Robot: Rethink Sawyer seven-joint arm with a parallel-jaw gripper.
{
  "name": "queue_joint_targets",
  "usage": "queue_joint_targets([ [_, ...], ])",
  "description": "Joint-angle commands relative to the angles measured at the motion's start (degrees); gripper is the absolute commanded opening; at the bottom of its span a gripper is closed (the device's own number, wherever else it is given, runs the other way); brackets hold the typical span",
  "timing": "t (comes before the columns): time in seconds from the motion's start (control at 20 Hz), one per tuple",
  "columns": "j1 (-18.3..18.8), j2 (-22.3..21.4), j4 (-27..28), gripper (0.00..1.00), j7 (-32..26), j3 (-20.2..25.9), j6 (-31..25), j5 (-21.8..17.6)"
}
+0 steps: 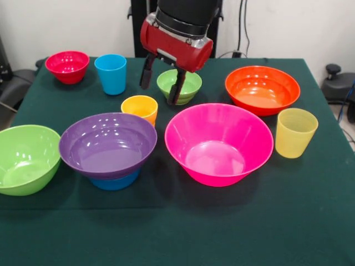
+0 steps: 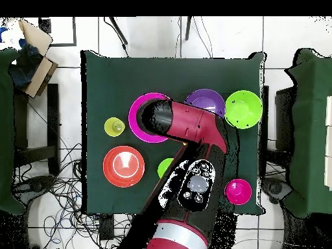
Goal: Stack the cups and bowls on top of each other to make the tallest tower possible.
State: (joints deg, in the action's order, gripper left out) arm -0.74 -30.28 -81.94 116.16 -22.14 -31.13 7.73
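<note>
My gripper [image 1: 159,93] hangs open and empty well above the table, its fingers [image 1: 147,71] spread in front of the small green bowl [image 1: 186,84]. The orange-yellow cup [image 1: 140,107] stands just below and left of it. A purple bowl [image 1: 108,143] rests on the mid blue bowl [image 1: 115,182], a two-piece stack. The big pink bowl [image 1: 219,143] stands alone beside it. Also standing singly are the lime green bowl [image 1: 26,158], orange bowl [image 1: 262,88], small red bowl [image 1: 67,66], sky blue cup [image 1: 111,73] and pale yellow cup [image 1: 296,132]. In the overhead view my arm [image 2: 191,130] hides the gripper.
All pieces sit on a dark green cloth [image 1: 177,227] whose front strip is bare. In the overhead view the pink bowl [image 2: 137,120], purple bowl [image 2: 207,100] and lime green bowl [image 2: 243,109] line the far side. Cables lie on the floor [image 2: 58,188] around the table.
</note>
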Motion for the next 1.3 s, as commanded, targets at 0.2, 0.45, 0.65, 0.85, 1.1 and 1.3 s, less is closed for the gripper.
queue_joint_targets([
  [0.2, 3.11, -5.65, 2.74, 1.00, -0.57, 7.34, -13.81, -0.21],
  [0.45, 1.79, -2.92, 10.67, 1.00, 3.68, 9.35, -20.14, 1.88],
  [0.65, 0.82, -0.50, 16.41, 1.00, 6.57, 9.63, -24.30, 3.21],
  [0.85, -0.05, 2.20, 21.45, 1.00, 8.99, 9.40, -26.77, 4.35],
  [1.1, -1.20, 5.36, 25.61, 1.00, 12.25, 8.66, -26.43, 6.27],
  [1.3, -2.24, 8.78, 29.23, 1.00, 14.75, 7.26, -24.94, 7.65],
])
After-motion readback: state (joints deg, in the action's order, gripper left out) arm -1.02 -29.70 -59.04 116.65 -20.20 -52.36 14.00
